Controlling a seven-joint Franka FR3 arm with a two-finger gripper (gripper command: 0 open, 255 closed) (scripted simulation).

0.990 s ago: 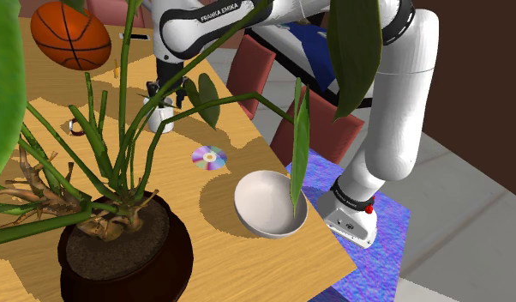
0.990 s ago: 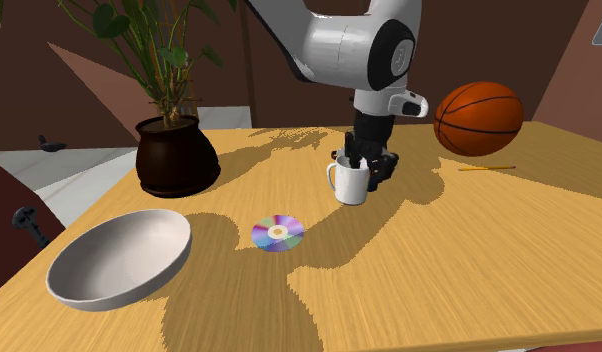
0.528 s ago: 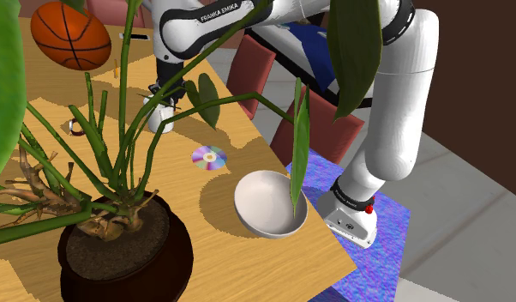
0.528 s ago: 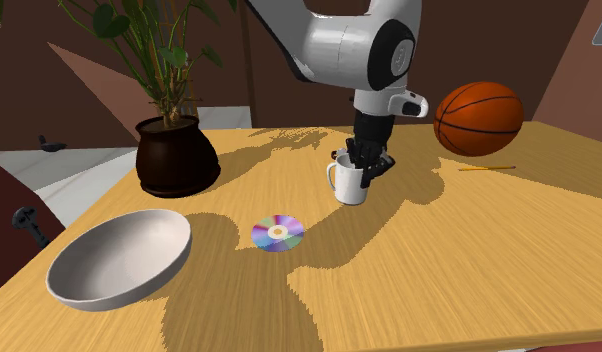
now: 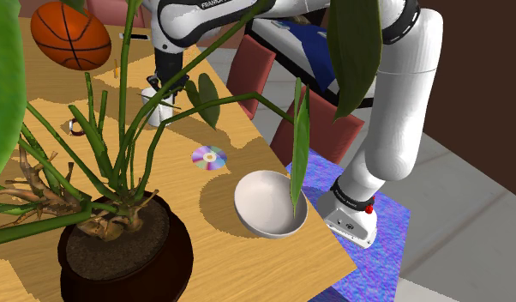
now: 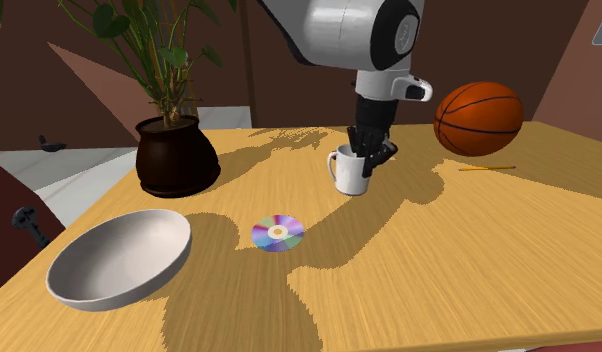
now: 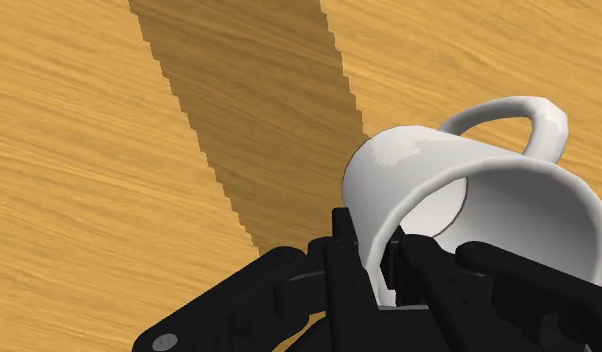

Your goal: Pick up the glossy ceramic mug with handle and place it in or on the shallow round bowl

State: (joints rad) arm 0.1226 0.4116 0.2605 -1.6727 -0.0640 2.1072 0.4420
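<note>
White glossy mug (image 6: pixel 349 172), handle at its 9 o'clock in the second exterior view, is clamped by the rim wall in my gripper (image 6: pixel 369 158), one finger inside and one outside. On the wooden table (image 6: pixel 439 270), the shallow pale bowl (image 6: pixel 119 256) lies at the mug's 8 o'clock, well apart, and a shiny disc (image 6: pixel 277 232) at 7 o'clock.

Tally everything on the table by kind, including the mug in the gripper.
Mug: 1, clasped by the gripper
Bowl: 1
Disc: 1
Basketball: 1
Potted plant: 1
Pencil: 1
Small items too small to identify: 2
Total: 8
</note>
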